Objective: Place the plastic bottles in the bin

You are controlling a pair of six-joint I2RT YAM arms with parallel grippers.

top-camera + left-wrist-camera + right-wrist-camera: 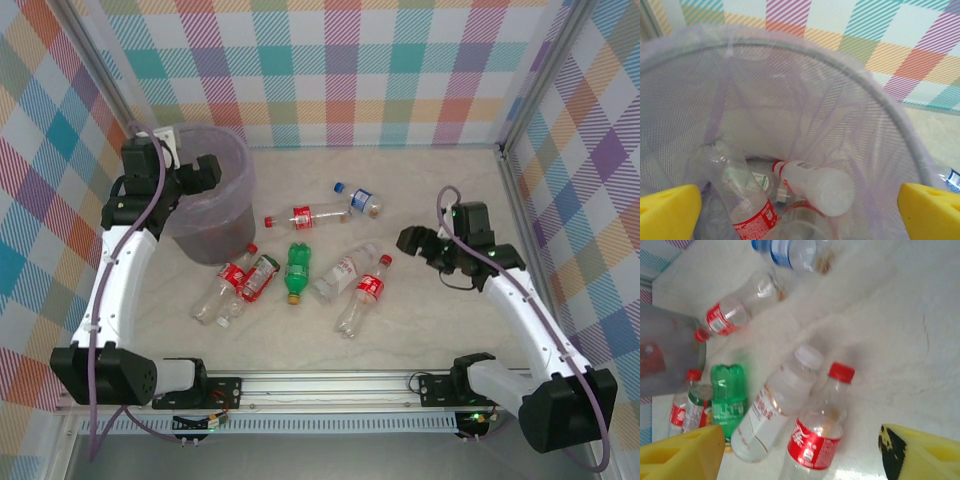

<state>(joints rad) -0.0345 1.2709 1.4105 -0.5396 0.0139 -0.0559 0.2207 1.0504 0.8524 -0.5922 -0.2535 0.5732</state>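
Right pincer (410, 240) released, empty, hovering right of plastic bottles (298, 270) scattered on worktop (430, 180). Nearest is red-capped bottle (362, 293), left and nearer; long axis far-right to near-left, cap toward pincer. Left pincer (208, 168) released over bin (225, 215), binned bottles (815, 185) inside. Right arm closer.

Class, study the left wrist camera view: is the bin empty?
No, at least two plastic bottles lie at the bottom of the bin, one of them with a red label.
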